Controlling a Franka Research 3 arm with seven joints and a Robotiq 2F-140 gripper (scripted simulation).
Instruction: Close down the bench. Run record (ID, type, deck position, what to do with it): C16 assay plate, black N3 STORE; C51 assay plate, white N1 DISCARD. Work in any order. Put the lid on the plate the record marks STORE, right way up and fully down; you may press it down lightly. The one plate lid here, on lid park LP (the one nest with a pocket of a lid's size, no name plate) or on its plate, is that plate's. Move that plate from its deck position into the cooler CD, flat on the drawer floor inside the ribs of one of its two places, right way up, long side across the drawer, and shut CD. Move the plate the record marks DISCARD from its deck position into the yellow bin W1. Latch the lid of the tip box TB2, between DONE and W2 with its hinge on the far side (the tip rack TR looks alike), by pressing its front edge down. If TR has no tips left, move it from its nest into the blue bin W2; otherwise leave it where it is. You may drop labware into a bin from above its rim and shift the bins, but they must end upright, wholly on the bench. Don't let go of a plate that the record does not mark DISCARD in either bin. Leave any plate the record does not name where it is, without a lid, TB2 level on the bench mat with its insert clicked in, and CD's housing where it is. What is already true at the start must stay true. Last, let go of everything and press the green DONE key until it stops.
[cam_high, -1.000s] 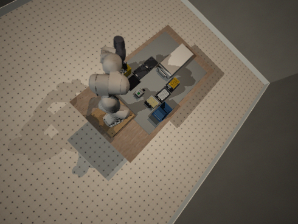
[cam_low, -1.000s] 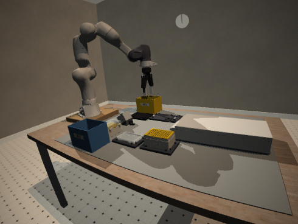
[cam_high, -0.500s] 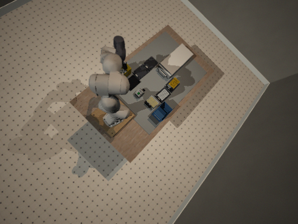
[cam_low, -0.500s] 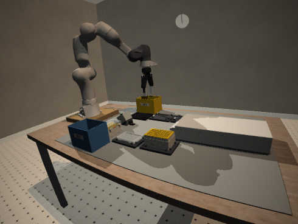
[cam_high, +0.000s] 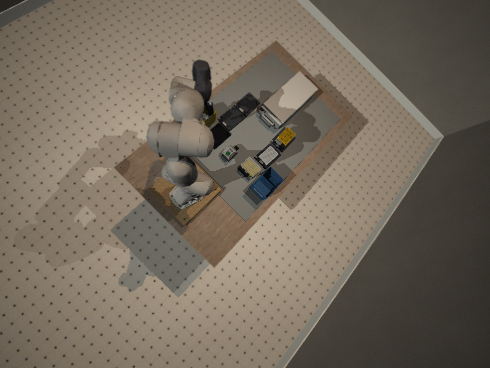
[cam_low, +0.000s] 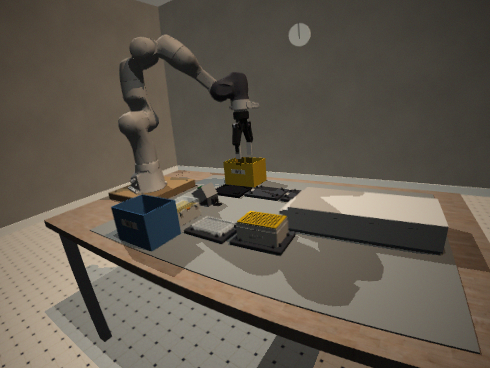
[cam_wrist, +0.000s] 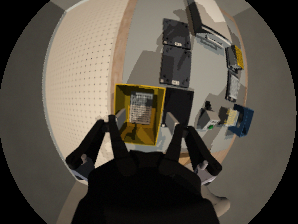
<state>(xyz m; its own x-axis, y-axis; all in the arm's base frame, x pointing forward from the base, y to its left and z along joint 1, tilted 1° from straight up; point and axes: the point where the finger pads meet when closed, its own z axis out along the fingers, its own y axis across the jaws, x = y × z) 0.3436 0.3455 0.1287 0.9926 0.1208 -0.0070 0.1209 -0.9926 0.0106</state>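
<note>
My gripper hangs open and empty just above the yellow bin W1. In the wrist view the bin lies between my fingers, and a white plate lies inside it. Beside the bin stands an empty black nest. Beyond it sit a black plate and another dark item on their nests; I cannot tell which carries the lid. The cooler CD is a long grey box at the right and looks shut.
The blue bin W2 stands at the front left. Tip box TB2 sits behind it, next to the DONE key. A pale plate and the tip rack TR with yellow tips stand in nests at the front.
</note>
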